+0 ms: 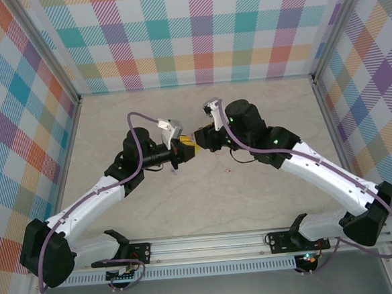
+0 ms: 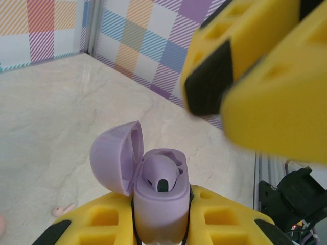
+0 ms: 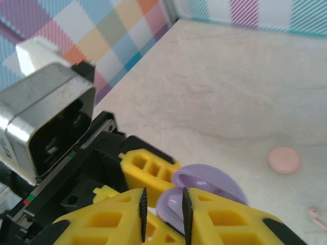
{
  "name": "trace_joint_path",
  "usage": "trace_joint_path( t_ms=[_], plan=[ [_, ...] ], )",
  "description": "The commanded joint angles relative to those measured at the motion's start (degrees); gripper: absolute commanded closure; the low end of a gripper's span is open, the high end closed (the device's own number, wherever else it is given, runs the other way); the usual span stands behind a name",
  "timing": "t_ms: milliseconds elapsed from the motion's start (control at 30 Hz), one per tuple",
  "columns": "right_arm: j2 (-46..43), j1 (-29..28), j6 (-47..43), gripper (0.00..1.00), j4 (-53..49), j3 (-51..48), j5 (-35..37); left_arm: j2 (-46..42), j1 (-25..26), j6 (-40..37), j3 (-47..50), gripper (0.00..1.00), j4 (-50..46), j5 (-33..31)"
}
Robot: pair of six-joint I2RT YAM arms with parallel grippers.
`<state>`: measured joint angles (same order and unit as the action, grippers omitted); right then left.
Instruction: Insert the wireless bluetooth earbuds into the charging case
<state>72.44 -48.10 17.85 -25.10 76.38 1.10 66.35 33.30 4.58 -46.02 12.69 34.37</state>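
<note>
L: left gripper [image 1: 182, 148] clamped on purple charging case [image 2: 158, 201], lid open, held up so you get a steady target | purple earbud [image 2: 161, 173] in its well | R: right gripper [image 3: 163, 209] just above, jaws a sliver apart, you can't tell if pinching | pale earbud [image 3: 317, 217] lies on table [image 3: 230, 76]
</note>
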Motion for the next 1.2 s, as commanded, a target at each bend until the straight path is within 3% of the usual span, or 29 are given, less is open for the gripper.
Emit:
trace_joint_path(
  t_ms=[0, 167, 367, 567, 833, 1167],
  plan=[
    [-4.4, 0.1, 2.6, 0.72, -0.5, -1.8, 12.1, -3.3, 0.2, -1.4, -2.4, 0.88, -3.3, -1.7],
    [-4.8, 4.3, 4.8, 0.7, -4.9, -4.0, 12.9, -6.5, -1.5, 0.6, -4.5, 0.88, -9.2, -4.7],
    [0.7, 7.2, 3.5, 0.65, -7.1, -5.0, 4.4, -9.3, -4.1, 2.5, -8.4, 0.85, -15.3, -4.5],
    [9.4, 7.4, 4.5, 0.64, -5.3, -5.2, -3.6, -8.3, -10.6, 3.1, -15.4, 0.84, -23.7, 0.6],
    [23.1, 6.9, 6.8, 0.64, -3.3, -0.7, -14.3, -9.1, -19.7, 2.5, -14.9, 0.86, -21.2, 1.7],
    [38.4, 1.8, 4.9, 0.59, -6.0, 11.3, -15.4, -11.9, -23.0, 1.8, -12.2, 0.87, -22.1, -3.6]
  ],
)
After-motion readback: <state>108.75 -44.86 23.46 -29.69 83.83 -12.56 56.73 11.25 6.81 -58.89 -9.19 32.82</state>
